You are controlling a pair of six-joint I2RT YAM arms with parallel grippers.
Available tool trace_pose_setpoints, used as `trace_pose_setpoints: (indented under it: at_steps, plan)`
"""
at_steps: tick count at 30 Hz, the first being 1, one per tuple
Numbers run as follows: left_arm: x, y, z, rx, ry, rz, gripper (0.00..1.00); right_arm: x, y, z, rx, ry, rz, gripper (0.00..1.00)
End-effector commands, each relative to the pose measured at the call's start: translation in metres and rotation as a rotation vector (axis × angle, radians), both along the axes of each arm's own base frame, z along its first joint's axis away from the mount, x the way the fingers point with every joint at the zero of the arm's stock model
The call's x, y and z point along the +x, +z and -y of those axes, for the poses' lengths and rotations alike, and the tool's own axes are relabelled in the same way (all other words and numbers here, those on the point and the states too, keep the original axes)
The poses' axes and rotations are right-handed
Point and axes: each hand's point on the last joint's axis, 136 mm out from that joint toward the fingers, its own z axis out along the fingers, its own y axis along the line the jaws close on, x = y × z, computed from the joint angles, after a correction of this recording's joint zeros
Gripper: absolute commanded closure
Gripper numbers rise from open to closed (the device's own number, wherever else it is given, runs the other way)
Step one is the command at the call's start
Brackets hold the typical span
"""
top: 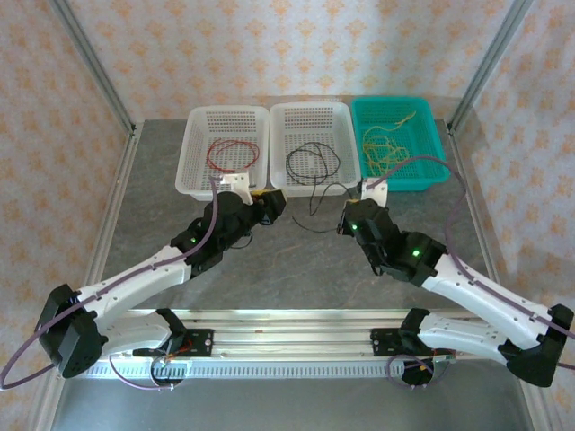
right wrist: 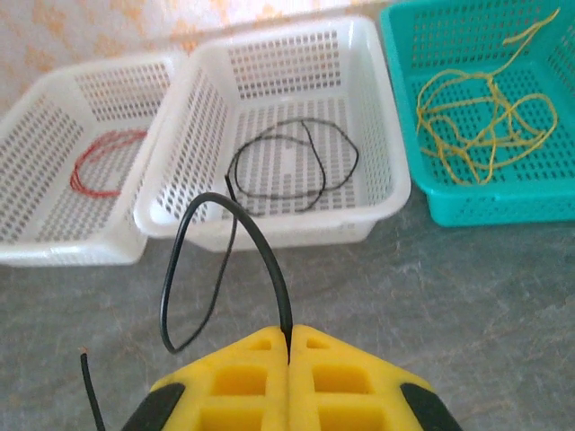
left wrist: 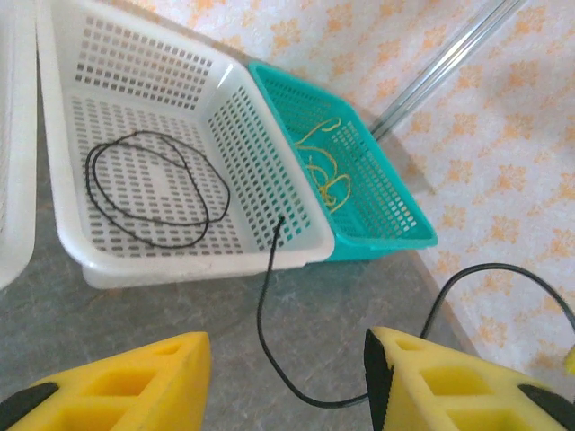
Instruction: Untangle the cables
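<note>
A red cable lies coiled in the left white basket. One black cable is looped in the middle white basket. Yellow cables are bunched in the teal basket. A second black cable hangs from the middle basket's front wall onto the table and arcs into my right gripper, which is shut on it. My left gripper is open just in front of that basket. The same cable runs beyond its fingers and passes behind the right finger.
The three baskets stand side by side at the back of the grey table. A loose black cable end lies on the table left of my right gripper. Metal frame posts rise at both back corners, before patterned walls.
</note>
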Motion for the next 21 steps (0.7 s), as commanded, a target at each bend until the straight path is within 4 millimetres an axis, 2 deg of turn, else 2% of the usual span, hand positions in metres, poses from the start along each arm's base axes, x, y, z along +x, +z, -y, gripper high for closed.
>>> trace_pose_setpoints:
  at_steps: [1,8,13,17,21]
  plan:
    - [0.009,0.023,0.003,0.008,-0.016,0.056,0.51,0.01,0.03,0.009,-0.01,-0.043,0.059,1.0]
    - [0.03,0.041,-0.006,0.011,0.009,0.092,0.51,0.037,0.063,0.015,-0.018,-0.099,0.095,1.0]
    - [0.048,0.05,-0.014,0.024,0.032,0.109,0.5,0.066,0.076,0.017,-0.032,-0.136,0.102,1.0]
    - [0.063,0.058,-0.022,0.034,0.053,0.128,0.51,0.103,0.068,0.013,-0.036,-0.146,0.069,1.0]
    - [0.083,0.057,-0.032,0.036,0.069,0.126,0.51,0.14,0.063,0.005,-0.032,-0.132,0.06,1.0]
